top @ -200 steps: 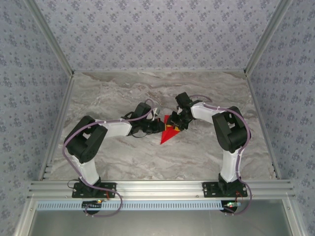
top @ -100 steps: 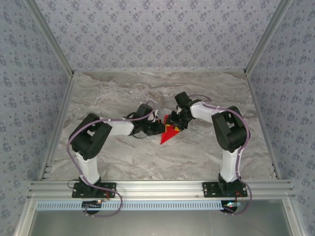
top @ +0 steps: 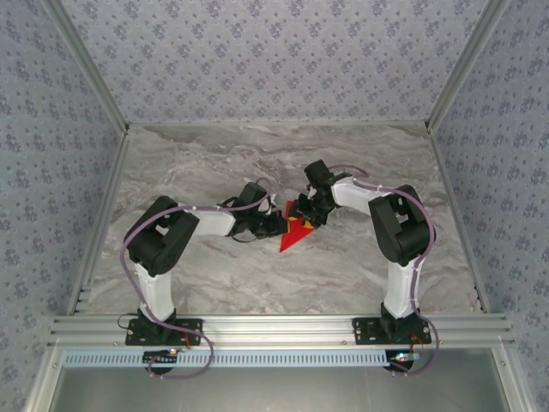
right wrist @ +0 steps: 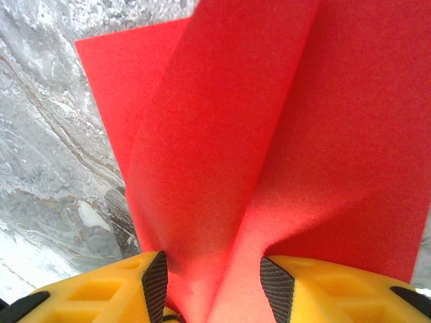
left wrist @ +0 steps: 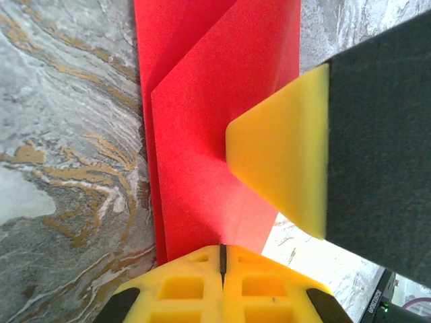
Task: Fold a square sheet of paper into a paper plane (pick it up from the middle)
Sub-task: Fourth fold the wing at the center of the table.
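The red sheet of paper (top: 294,232) lies folded into a pointed shape on the marble table (top: 214,163), its tip toward the near edge. My left gripper (top: 281,224) reaches it from the left. In the left wrist view the left gripper (left wrist: 222,247) is shut, and the paper (left wrist: 202,134) runs into the slit between its yellow tips. A yellow fingertip (left wrist: 283,175) of the right gripper presses on the sheet from the right. My right gripper (top: 314,216) comes from the far right. In the right wrist view the right gripper (right wrist: 212,286) stands open, with a raised fold of the paper (right wrist: 283,134) between its pads.
Patterned walls and aluminium posts (top: 90,77) close the table on three sides. A metal rail (top: 274,326) carrying both arm bases runs along the near edge. Bare marble lies all round the paper.
The left arm's elbow has shifted right and its jaws have closed the last bit. The right jaws have widened slightly. The paper has barely moved.
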Motion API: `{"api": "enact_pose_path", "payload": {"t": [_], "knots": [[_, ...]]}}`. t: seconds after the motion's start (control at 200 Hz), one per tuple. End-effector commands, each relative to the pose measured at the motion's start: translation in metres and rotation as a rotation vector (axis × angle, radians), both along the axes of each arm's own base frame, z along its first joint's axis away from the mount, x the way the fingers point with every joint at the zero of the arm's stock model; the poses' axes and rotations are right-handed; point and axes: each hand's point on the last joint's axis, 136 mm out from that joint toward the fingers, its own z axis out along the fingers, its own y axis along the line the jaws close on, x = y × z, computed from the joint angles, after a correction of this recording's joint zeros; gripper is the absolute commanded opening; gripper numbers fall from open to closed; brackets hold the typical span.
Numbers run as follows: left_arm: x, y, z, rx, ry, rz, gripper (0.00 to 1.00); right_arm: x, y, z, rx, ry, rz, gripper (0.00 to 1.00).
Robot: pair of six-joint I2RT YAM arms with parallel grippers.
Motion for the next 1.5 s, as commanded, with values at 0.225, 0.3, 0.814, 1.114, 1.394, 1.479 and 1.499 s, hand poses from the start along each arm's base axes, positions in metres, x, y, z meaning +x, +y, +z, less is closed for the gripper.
{"api": "enact_pose_path", "payload": {"t": [0.225, 0.3, 0.814, 1.114, 1.394, 1.479, 1.499], "knots": [[0.000, 0.001, -0.007, 0.033, 0.017, -0.002, 0.06, -0.040, -0.035, -0.073, -0.196, 0.143, 0.025, 0.45], [-0.001, 0.001, -0.008, 0.034, 0.021, -0.001, 0.05, -0.040, -0.035, -0.073, -0.197, 0.142, 0.025, 0.44], [-0.003, 0.006, -0.017, 0.069, 0.036, 0.003, 0.05, -0.045, -0.038, -0.082, -0.239, 0.174, 0.046, 0.43], [-0.005, 0.009, -0.022, 0.095, 0.050, 0.001, 0.05, -0.048, -0.038, -0.085, -0.248, 0.189, 0.053, 0.42], [-0.016, 0.020, -0.040, 0.184, 0.091, -0.021, 0.02, -0.007, -0.008, -0.008, -0.069, -0.016, 0.036, 0.42], [-0.019, 0.023, -0.045, 0.208, 0.103, -0.032, 0.02, 0.009, -0.004, 0.029, -0.011, -0.124, 0.021, 0.42], [-0.019, 0.023, -0.045, 0.212, 0.105, -0.034, 0.02, 0.011, -0.004, 0.035, 0.001, -0.143, 0.018, 0.42]]}}
